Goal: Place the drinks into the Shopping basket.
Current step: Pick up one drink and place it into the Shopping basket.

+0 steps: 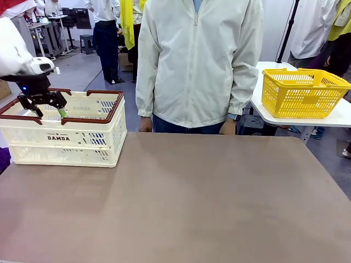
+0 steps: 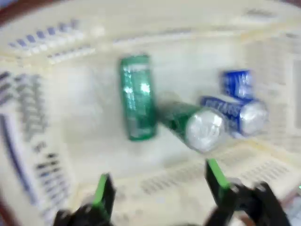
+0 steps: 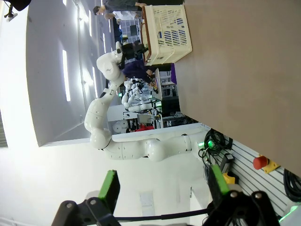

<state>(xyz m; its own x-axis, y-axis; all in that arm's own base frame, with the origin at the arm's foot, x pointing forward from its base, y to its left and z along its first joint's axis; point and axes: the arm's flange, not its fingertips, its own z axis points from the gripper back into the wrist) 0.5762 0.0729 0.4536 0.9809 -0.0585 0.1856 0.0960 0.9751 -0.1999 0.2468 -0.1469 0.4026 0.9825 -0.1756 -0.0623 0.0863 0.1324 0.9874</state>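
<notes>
While our left gripper (image 2: 160,188) hangs open over the Shopping basket (image 1: 104,137) at the table's left edge, green cans (image 2: 137,96) and blue cans (image 2: 235,113) lie loose inside; we risk clipping its rim.

A robotics lab: white robot arm (image 3: 141,146) on a mount, people standing among workstations behind

Broad brown matte tabletop (image 1: 208,203), bare across its middle and near side; a person in a pale zip-front jacket (image 1: 197,60) stands at the far edge, arms hanging, a dark watch (image 1: 235,116) on one wrist; to the right a white side table (image 1: 334,116) carries a yellow plastic mesh basket (image 1: 303,93); a red round button on a yellow base (image 3: 263,163) sits on a slatted grey panel.
</notes>
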